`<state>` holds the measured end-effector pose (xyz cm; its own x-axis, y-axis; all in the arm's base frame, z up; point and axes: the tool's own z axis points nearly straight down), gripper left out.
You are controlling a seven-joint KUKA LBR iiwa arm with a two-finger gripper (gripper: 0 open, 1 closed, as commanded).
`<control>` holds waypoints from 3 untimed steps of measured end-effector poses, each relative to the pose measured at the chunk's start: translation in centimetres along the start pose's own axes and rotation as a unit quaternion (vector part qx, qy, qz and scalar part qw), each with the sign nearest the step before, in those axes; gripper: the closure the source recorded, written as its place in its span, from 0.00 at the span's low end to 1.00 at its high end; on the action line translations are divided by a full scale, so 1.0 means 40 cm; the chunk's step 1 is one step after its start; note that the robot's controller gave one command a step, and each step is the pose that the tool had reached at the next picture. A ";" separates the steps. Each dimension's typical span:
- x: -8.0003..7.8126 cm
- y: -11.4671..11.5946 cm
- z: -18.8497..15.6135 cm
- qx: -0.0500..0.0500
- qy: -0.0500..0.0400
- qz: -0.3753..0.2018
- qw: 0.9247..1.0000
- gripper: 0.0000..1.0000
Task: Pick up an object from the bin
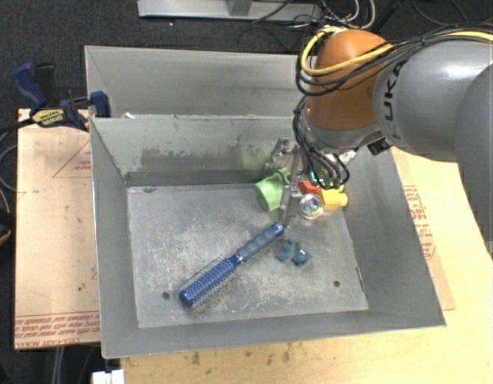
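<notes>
Two things flank my gripper [285,214] in the grey metal bin [182,214], a pale green plastic cup [270,192] and a long blue plastic hairbrush [230,266]; open or closed I cannot tell, so I should centre over the handle before squeezing.

Soft, even overhead light fills the grey bin [190,214]; a pale sheen sits on the arm's orange cover [346,78] at 1 o'clock, and shadows are faint.
</notes>
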<state>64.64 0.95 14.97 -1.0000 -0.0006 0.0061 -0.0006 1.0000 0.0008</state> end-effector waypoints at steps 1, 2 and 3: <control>0.062 -0.055 0.189 -0.001 -0.009 0.065 0.998 0.00; 0.053 -0.054 0.174 -0.001 -0.014 0.064 0.998 1.00; 0.039 -0.037 -0.155 0.001 -0.008 -0.111 0.994 1.00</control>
